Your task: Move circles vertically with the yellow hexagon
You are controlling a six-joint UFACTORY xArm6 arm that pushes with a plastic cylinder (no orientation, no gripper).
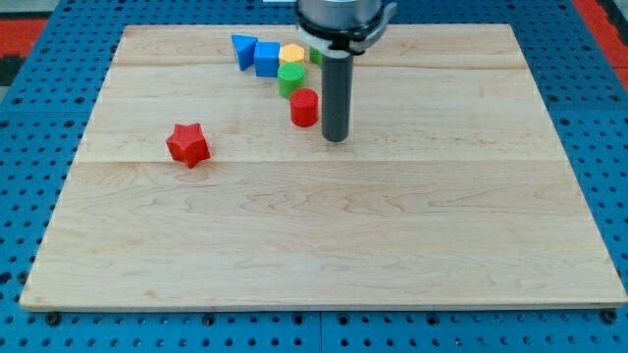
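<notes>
The yellow hexagon sits near the view's top, right of a blue square block. Directly below the hexagon lies the green circle, and below that, slightly right, the red circle. My tip rests on the board just right of the red circle and a little lower, a small gap apart from it. The rod rises toward the view's top and hides part of a green block right of the hexagon.
A blue triangle lies left of the blue square. A red star sits alone at the view's left. The wooden board lies on a blue pegboard.
</notes>
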